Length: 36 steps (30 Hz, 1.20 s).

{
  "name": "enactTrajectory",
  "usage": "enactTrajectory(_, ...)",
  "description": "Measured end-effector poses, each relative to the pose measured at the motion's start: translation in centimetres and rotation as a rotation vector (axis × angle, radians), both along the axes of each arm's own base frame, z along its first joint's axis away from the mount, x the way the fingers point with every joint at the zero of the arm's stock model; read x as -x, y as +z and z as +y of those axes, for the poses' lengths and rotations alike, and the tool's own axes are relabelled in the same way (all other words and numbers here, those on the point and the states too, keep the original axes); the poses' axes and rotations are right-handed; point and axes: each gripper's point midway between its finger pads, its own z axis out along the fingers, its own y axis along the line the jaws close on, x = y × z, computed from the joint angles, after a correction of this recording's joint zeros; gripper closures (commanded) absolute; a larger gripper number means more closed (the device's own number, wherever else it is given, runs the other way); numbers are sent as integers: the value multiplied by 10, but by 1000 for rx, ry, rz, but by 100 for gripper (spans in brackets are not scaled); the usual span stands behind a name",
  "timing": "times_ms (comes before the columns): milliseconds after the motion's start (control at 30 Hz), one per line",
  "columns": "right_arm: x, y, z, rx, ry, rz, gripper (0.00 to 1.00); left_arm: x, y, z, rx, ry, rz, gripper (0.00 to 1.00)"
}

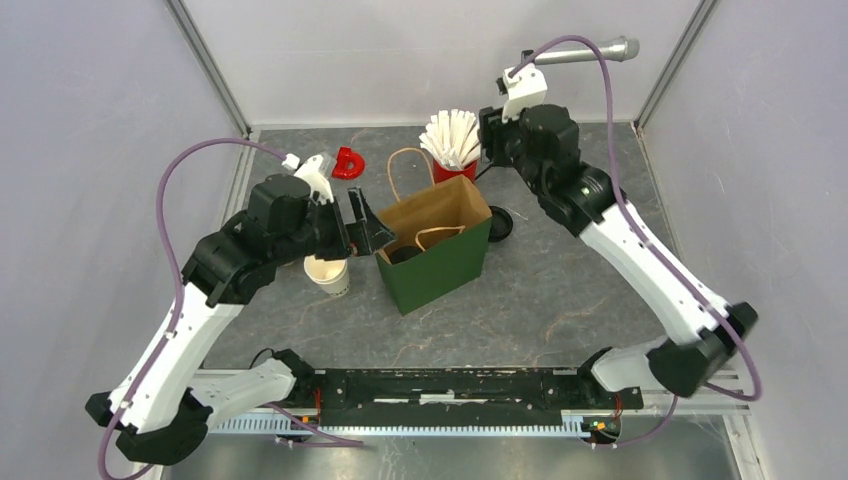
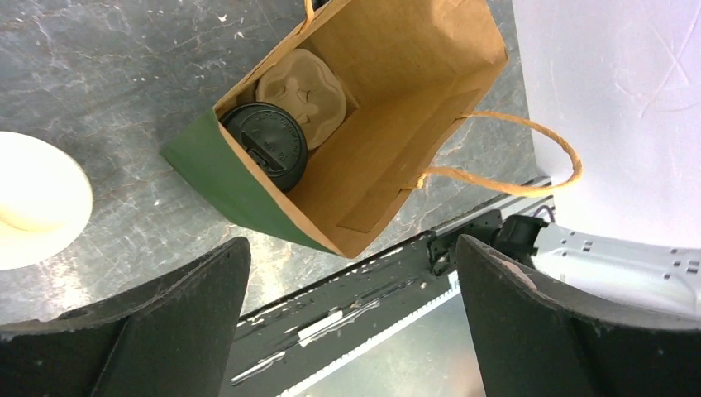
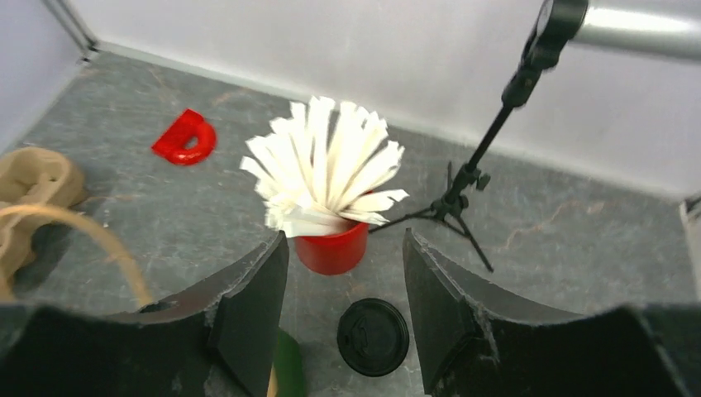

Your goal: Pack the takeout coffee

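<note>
At table centre, noted green paper bag (image 1: 440,270) upright, mouth open. Inside it, found brown pulp carrier (image 2: 302,87) with 1 lidded cup (image 2: 266,145) seated at one end. Left of bag, just beside it, found 2nd cup (image 1: 328,273) upright on table, uncovered, cream inside showing. Right of bag, near its far corner, found loose black lid (image 3: 373,336) lying flat on table.

Left gripper (image 2: 351,244): jaws spread wide, nothing between them, poised above bag's left edge with a view straight into it. Right gripper (image 3: 345,240): jaws parted, hovering near red cup (image 3: 332,248) of white sticks (image 3: 326,165). Appears empty, though depth between fingers and red cup hard to judge from wrist view.

Judged step: 1 of 2 coffees packed, 2nd neither lidded nor bagged. Assessed as roughly halfway.

Next move, as judged: bring lid and open cup together. Pick lid from right of bag, carry across, press square onto rim. Then lift closed cup and lower into carrier's free end. Calls for level seating of lid, a grip gentle enough to spare the paper wall, and clearance past rope handle (image 2: 496,157). Risk noted: tipping of bag or carrier on entry.
</note>
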Motion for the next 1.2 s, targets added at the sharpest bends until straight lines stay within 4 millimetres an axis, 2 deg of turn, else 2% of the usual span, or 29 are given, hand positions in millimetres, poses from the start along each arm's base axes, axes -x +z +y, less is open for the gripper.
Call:
enactTrajectory(67, -26, -23, 0, -22, -14, 55, 42, 3, 2, 5, -19, -12, -27, 0)
enactTrajectory(100, -41, -35, -11, -32, -46, 83, 42, 5, 3, 7, -25, -18, -41, 0)
enactTrajectory(167, -62, -60, -18, -59, -73, 139, 42, 9, 7, 13, -30, -20, -66, 0)
enactTrajectory(233, -78, -81, -26, -90, -100, 191, 42, 14, 11, 19, -29, -18, -93, 0)
enactTrajectory(367, -96, -106, -31, -138, -115, 247, 43, 24, 19, 28, -12, -10, -129, 0)
enactTrajectory(633, -120, -131, -23, -144, -74, 298, 44, 34, 10, 37, -26, -8, -110, 0)
enactTrajectory(767, -123, -144, -18, -135, -52, 323, 45, 34, 7, 36, -31, -8, -103, 0)
enactTrajectory(900, -125, -153, -15, -124, -40, 341, 50, 32, 7, 39, -39, 11, -109, 0)
enactTrajectory(1000, -125, -154, -13, -123, -31, 343, 54, 32, 6, 40, -41, 15, -109, 0)
enactTrajectory(1067, -124, -153, -12, -123, -24, 342, 62, 32, 4, 41, -46, 19, -106, 0)
enactTrajectory(1133, -124, -153, -12, -119, -18, 341, 62, 32, 2, 42, -50, 21, -104, 0)
enactTrajectory(1200, -124, -152, -11, -119, -14, 339, 57, 32, 0, 43, -57, 26, -100, 0)
